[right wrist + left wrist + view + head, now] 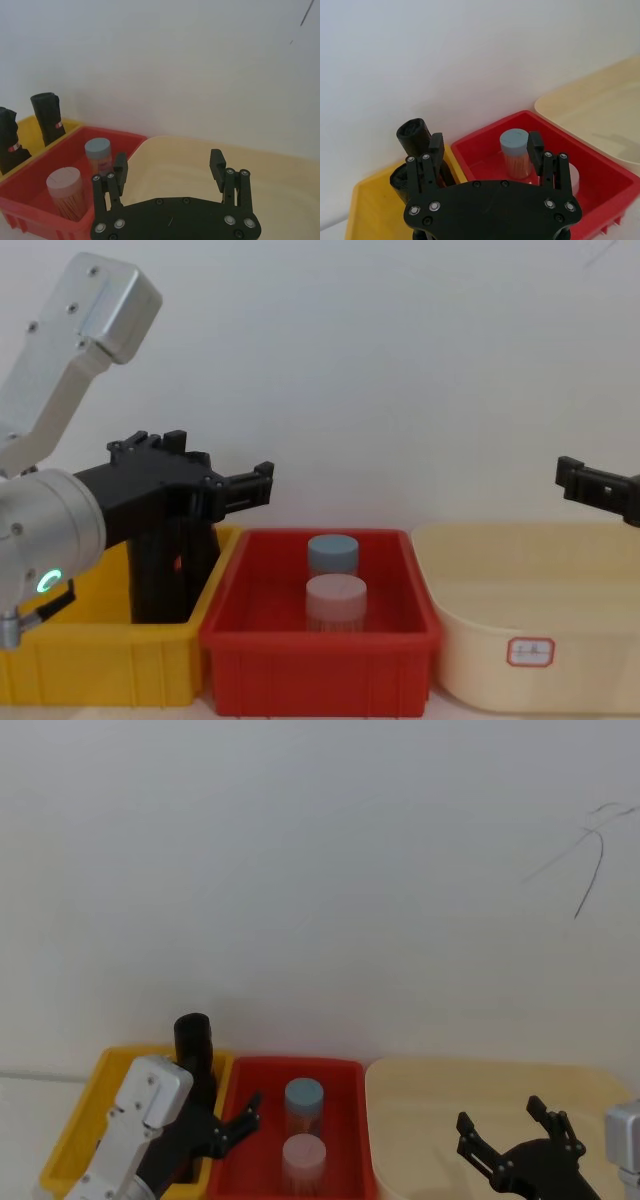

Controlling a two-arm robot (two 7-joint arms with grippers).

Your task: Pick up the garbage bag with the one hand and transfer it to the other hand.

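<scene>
Closest in looms the silver-grey cylindrical arm joint point(45, 530) with its green light; ahead of it the left gripper point(485, 145), a long black two-finger pincer, hovers wide open and empty over the seam between yellow plastic bin point(85, 1110) and red plastic tray point(300, 1063). The garbage bag point(193, 1038), a tall crinkly black plastic roll, stands upright in the yellow bin at the gripper's eleven o'clock, outside the jaws, just beside one finger. A second black roll point(9, 132) stands hard by it: close carelessly and the pincer may pinch both, or the wrong one. At three o'clock the right gripper point(169, 165), black too, hangs spread open above the cream plastic tub point(420, 1120).
</scene>
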